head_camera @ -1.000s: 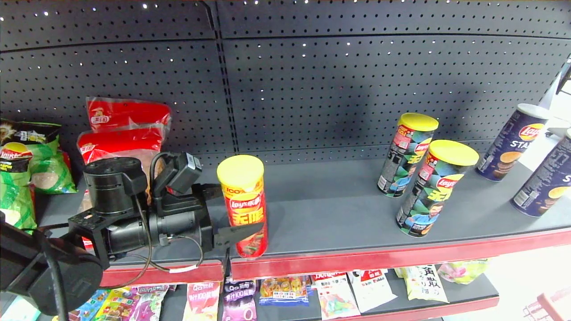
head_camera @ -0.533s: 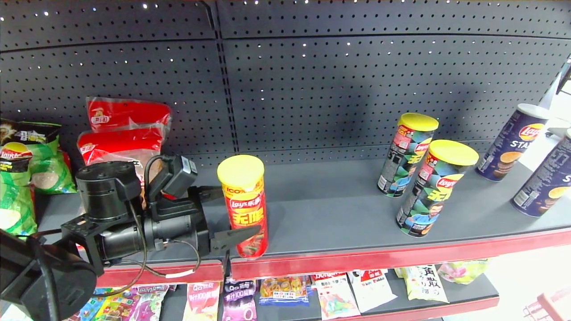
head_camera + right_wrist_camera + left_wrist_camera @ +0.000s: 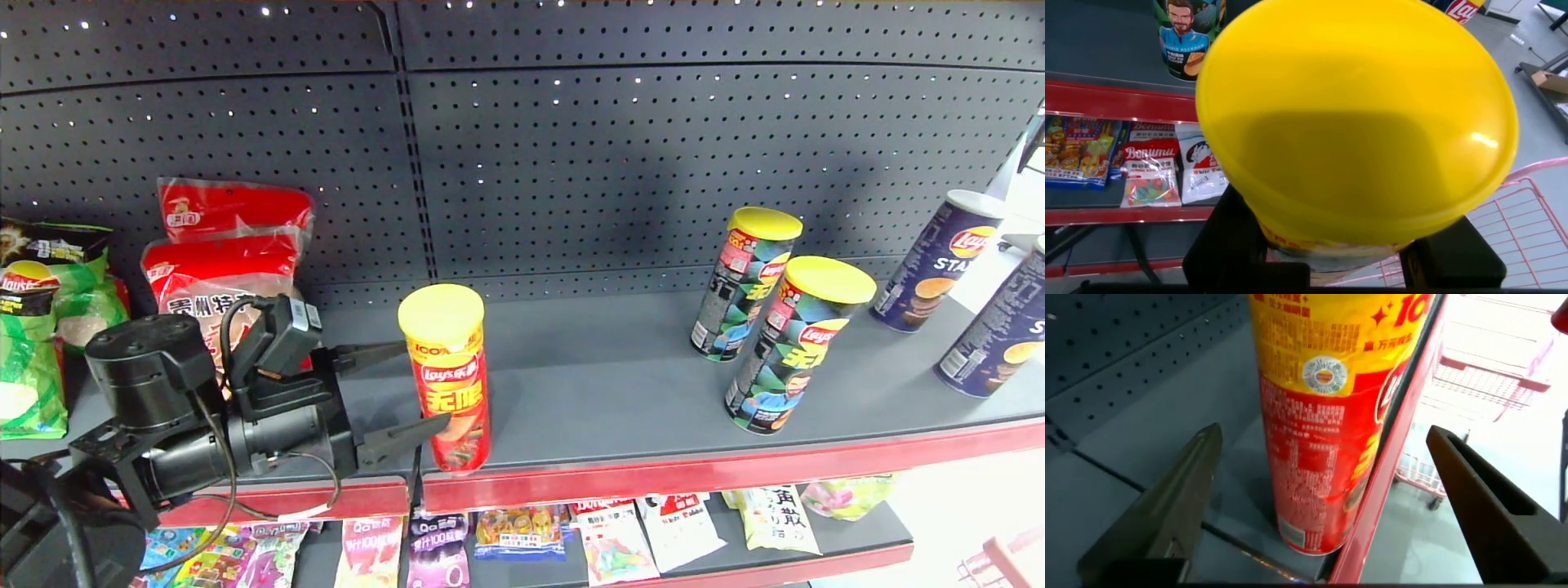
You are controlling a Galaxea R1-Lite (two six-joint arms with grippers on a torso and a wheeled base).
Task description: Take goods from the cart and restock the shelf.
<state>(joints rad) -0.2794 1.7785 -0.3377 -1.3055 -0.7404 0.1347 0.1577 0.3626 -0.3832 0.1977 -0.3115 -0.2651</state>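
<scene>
A red chips can (image 3: 447,376) with a yellow lid stands upright at the front edge of the grey shelf (image 3: 653,474). My left gripper (image 3: 427,381) is open just left of it, its fingertips flanking the can's left side without touching. In the left wrist view the can (image 3: 1319,416) stands between the spread fingers (image 3: 1167,514), clear of both. My right gripper (image 3: 1339,257) is shut on another yellow-lidded can (image 3: 1355,114), held above the pink cart (image 3: 1527,212) in front of the lower shelf.
Two multicoloured yellow-lidded cans (image 3: 796,343) stand to the right, and dark blue cans (image 3: 935,261) stand farther right. Red bags (image 3: 224,245) and green bags (image 3: 41,310) fill the shelf's left end. Bare shelf (image 3: 604,376) lies between the red can and the multicoloured ones.
My left gripper has drawn back to the left, away from the red can, with its fingers open. The can stays standing where it was.
</scene>
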